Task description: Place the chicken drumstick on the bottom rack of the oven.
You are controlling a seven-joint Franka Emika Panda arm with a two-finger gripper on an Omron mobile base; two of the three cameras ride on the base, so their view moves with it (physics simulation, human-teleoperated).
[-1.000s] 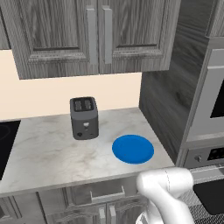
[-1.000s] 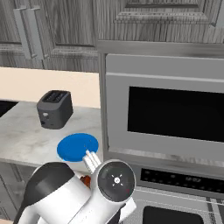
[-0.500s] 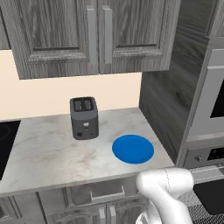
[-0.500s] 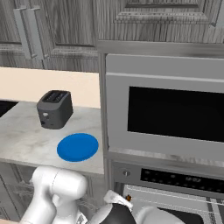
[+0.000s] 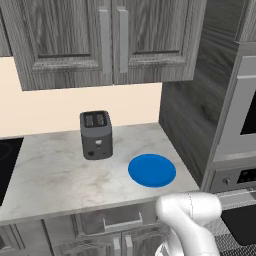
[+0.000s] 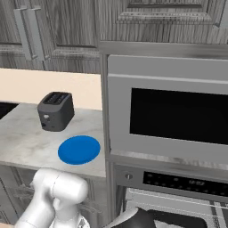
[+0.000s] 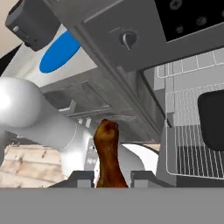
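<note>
1. One item in the gripper (image 7: 112, 177): jaws clamped tight on the chicken drumstick (image 7: 108, 155), fingers (image 7: 81, 178) on either side of its lower end, brown meat sticking up between them.
2. Drumstick is off the bench, low down and just outside the oven (image 7: 144, 41); not on any rack yet.
3. Oven door is open in the hand view; wire racks (image 7: 192, 127) visible beside the drumstick, a dark rounded shape at the right edge over the rack, can't tell what it is.
4. Control strip sits above the racks: round knob (image 7: 127, 39) and dark display (image 7: 192, 15).
5. Right base view: oven (image 6: 178, 187) under a silver-framed appliance with a dark window (image 6: 173, 111); rack bars show at the bottom right.
6. Blue plate (image 5: 152, 170) bare on the marble bench (image 5: 50, 175), near its right end, beside the oven cabinet wall.
7. Dark toaster (image 5: 96, 134) stands upright behind and left of the plate, near it but not touching.
8. Grey wood cabinets (image 5: 105, 40) hang above the bench; a black cooktop edge (image 5: 7, 165) is at the far left.
9. White arm (image 5: 192, 220) bends down below the bench front in both base views.
</note>
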